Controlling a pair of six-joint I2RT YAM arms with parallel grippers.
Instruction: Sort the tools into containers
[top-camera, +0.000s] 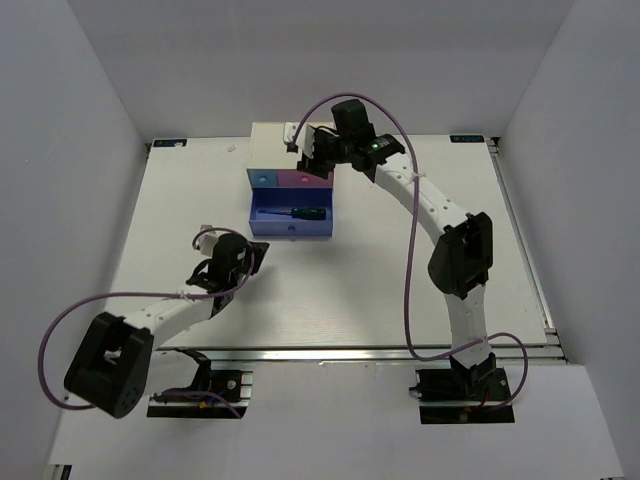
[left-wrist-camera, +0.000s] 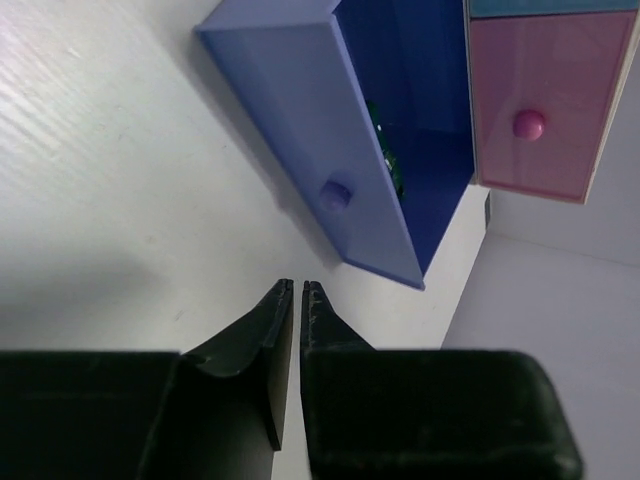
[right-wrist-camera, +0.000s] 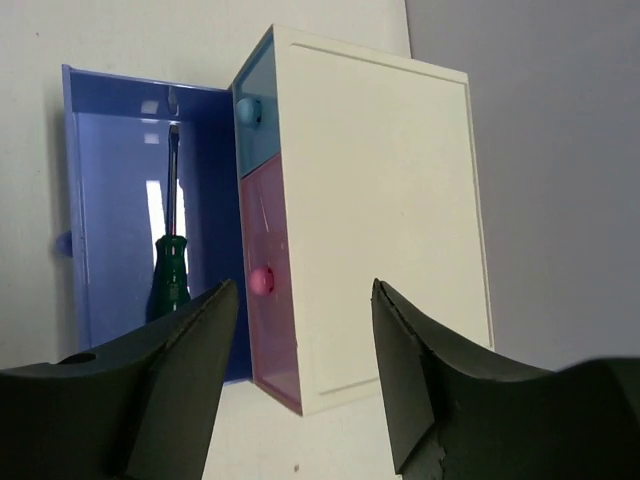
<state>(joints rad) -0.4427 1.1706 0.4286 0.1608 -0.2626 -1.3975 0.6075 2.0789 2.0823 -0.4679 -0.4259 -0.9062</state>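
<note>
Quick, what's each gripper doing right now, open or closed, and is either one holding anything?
Left gripper: fingers all but closed, nothing between them.
Right gripper: fingers open, holding nothing.

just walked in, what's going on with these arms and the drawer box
The wide periwinkle drawer is pulled out, with a green-handled screwdriver lying inside. The right hand hovers open over the white cabinet by the pink drawer, empty. The left hand is near the open drawer's front, closed on nothing.
</note>
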